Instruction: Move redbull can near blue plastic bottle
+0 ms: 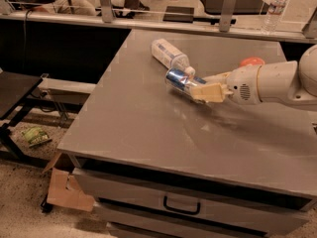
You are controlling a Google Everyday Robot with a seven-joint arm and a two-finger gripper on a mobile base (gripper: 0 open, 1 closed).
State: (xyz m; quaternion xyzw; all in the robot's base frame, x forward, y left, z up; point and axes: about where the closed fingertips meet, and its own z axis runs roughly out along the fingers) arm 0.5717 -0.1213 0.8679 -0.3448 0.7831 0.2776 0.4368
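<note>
Redbull can [175,78] lies tilted on its side between the fingers of the gripper [194,86], on the grey table [148,128] near the table's middle. Its long side faces the camera and gleams blue and silver. No brand lettering can be read on it, and no red mark shows from this side. The beige fingers [208,92] are opening around the can's far half, so that part of its body is hidden behind them.

Right beside the can, toward the back of the table, the blue plastic bottle [167,53] lies on its side. Its white cap points at the can and looks to be almost touching it (whether the two actually meet cannot be told). The bottle's pale blue-and-white label carries some print, but none of it is legible.

The white arm [277,81] reaches in from the right edge, where it is cut off. Behind it, only the top of a red-orange apple [251,61] shows; the rest is covered by the arm.

Further back, beyond the table, a clear water bottle [274,5] with a white label stands upright. Below the tabletop sits a drawer [148,202] with a dark handle, and a cardboard box [64,191] rests on the floor at the left.
</note>
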